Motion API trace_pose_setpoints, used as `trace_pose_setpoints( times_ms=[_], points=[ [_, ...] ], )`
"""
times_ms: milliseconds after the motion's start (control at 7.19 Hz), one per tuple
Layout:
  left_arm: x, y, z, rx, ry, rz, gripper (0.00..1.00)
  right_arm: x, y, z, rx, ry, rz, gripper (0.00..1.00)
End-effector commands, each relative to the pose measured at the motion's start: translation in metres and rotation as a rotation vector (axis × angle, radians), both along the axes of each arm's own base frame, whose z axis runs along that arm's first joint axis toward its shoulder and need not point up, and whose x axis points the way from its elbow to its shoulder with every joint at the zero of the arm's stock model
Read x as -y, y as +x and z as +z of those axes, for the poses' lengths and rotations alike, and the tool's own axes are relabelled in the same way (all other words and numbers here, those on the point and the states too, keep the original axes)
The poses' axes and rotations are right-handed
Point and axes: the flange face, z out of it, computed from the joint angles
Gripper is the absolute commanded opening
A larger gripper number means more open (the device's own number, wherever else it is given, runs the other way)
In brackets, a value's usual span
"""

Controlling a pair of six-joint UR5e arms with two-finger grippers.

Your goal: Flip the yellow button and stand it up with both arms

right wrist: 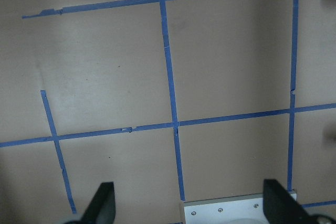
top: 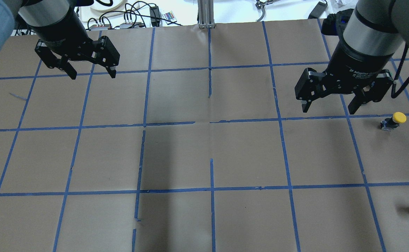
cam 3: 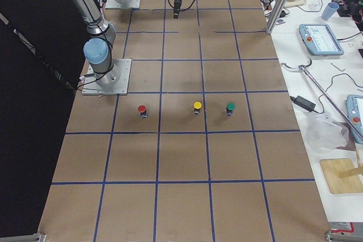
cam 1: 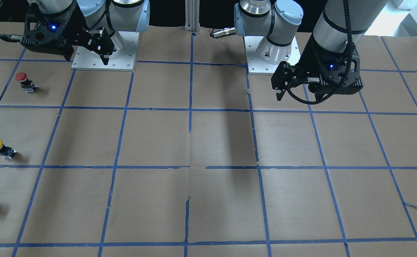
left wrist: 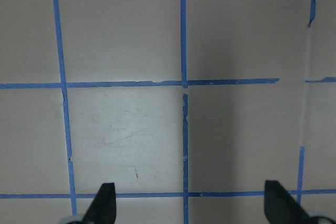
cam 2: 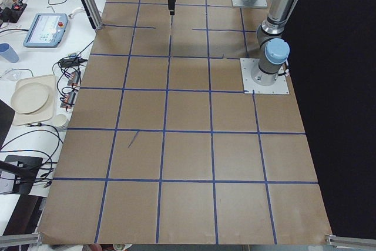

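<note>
Jaws are spread wide on both arms and neither holds anything. From overhead I see the right gripper hanging above the brown paper-covered table, fingers pointing down and clear of the surface. The left gripper hangs the same way over the table's other half.

The yellow button sits on the table toward the robot's right-hand end. It is outboard of the right gripper and well apart from it, neither between the fingers nor beneath them. In the front-facing view that gripper is up by its base plate, while the button lies farther out across the table.

From the right-end camera the button is the middle one in a row of three. A red button is on the robot's side and a green-capped button on the far side, each apart from its neighbour. The yellow cap shows above the dark body there, so it looks to stand cap-up, though at this size I cannot tell whether it leans. My right wrist camera shows paper and blue tape lines ahead of the fingertips.
</note>
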Motion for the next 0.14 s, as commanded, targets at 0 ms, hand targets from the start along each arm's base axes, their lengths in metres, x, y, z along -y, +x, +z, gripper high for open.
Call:
trace_pose_setpoints(
  times_ms=[0],
  points=[
    [0.0009, -0.0012, 0.0015, -0.004, -0.003, -0.003, 1.0, -0.0003, 0.0003, 0.0, 0.003, 0.0, 0.0, 1.0]
  ],
)
